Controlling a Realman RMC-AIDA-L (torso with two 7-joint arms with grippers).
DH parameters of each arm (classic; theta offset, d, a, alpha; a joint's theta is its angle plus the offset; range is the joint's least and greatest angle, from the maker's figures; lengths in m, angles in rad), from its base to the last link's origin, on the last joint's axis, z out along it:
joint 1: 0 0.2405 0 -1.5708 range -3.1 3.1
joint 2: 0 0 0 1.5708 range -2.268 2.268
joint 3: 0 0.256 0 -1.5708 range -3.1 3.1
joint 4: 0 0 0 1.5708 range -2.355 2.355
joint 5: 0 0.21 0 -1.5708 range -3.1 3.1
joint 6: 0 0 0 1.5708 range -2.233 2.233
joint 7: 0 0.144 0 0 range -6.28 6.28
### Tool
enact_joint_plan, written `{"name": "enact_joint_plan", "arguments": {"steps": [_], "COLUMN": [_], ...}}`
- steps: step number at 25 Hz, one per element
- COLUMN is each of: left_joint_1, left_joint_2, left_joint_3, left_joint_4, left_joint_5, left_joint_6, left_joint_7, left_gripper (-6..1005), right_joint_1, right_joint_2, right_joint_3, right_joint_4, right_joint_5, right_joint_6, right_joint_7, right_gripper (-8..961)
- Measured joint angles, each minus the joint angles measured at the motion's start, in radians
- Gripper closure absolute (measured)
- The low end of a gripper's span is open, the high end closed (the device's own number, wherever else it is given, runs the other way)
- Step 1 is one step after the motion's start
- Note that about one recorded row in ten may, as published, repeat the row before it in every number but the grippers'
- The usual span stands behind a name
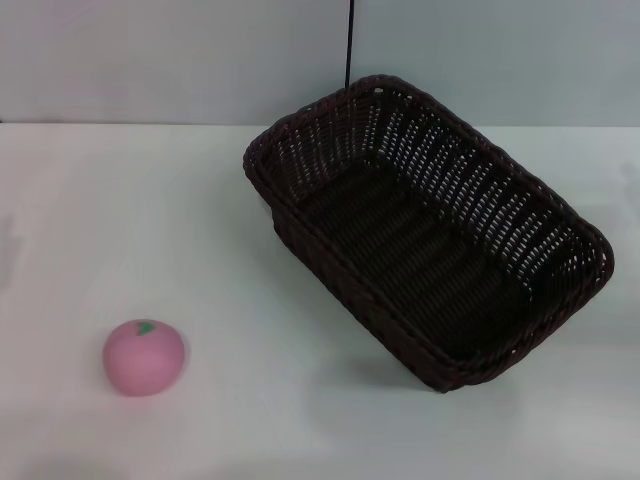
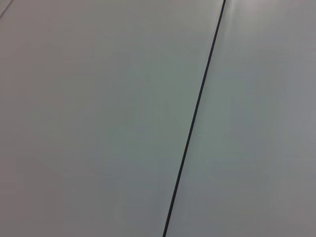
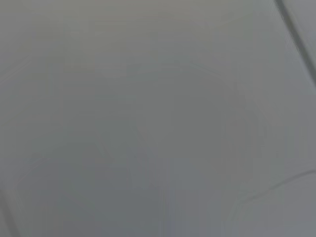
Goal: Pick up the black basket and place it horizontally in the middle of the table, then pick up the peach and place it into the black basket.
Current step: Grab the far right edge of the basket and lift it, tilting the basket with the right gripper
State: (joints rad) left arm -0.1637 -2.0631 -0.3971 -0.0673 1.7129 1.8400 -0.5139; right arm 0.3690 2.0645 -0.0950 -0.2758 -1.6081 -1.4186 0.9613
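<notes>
Nearest to you, item one: the peach, pink and round with a small green leaf mark on top, sitting on the table at the front left. Item two, farther back and to the right: the black basket, dark woven wicker with openwork sides, resting open side up on the white tabletop, its long axis running diagonally from back centre to front right; nothing lies inside it. The peach and basket are well apart. Item three, at the back: a pale wall with a thin dark vertical line above the basket's far corner. Neither gripper appears in any view; both wrist views show only plain grey surface, so you cannot tell how either stands.
</notes>
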Motion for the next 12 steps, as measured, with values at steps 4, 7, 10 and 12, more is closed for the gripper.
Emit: {"name": "enact_joint_plan", "arguments": {"steps": [4,7,10,12], "left_joint_1": [-0.004,-0.009,-0.011,-0.012], "left_joint_2": [0.000,0.000,0.000,0.000], "left_joint_3": [0.001,0.002,0.003,0.003], "left_joint_4": [0.003,0.015,0.021,0.022], "left_joint_5": [0.020,0.045,0.053,0.053], "left_joint_6": [-0.004,-0.004,-0.004,-0.005], "left_joint_7": [0.004,0.008,0.007,0.003], "left_gripper": [197,197,197,197], "right_joint_1": [-0.002,-0.005,-0.002,0.011], "right_joint_2": [-0.009,-0.032,-0.061,-0.072], "right_joint_3": [-0.135,-0.237,-0.338,-0.350], "right_joint_4": [-0.110,-0.182,-0.302,-0.395], "right_joint_5": [-0.004,-0.011,-0.069,-0.141], "right_joint_6": [-0.017,-0.034,-0.057,-0.081], "right_joint_7": [0.156,0.288,0.465,0.584], "right_gripper": [457,454,447,442]}}
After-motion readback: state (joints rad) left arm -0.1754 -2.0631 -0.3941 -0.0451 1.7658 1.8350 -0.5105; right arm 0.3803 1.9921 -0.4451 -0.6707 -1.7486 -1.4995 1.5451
